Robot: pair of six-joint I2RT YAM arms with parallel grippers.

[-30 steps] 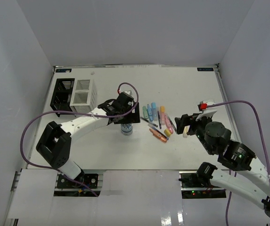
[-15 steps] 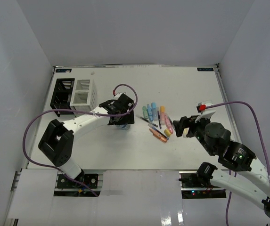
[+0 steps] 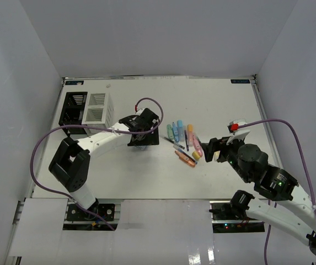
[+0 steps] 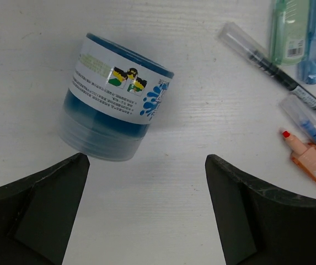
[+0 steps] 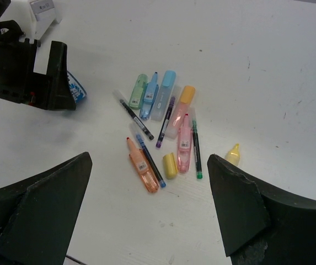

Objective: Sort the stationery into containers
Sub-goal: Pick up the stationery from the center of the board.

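At ten o'clock on the tabletop (image 3: 213, 99) stand the black organizer (image 3: 72, 113) and, touching it at its three o'clock, the white organizer (image 3: 97, 113). Near the centre the left hand (image 4: 145, 160), spread wide and empty, hangs above the blue jar (image 4: 113, 113). The right hand (image 5: 148, 157), likewise released, hovers over the markers (image 5: 166, 102) and pens (image 5: 137, 118) lying at the jar's three o'clock.
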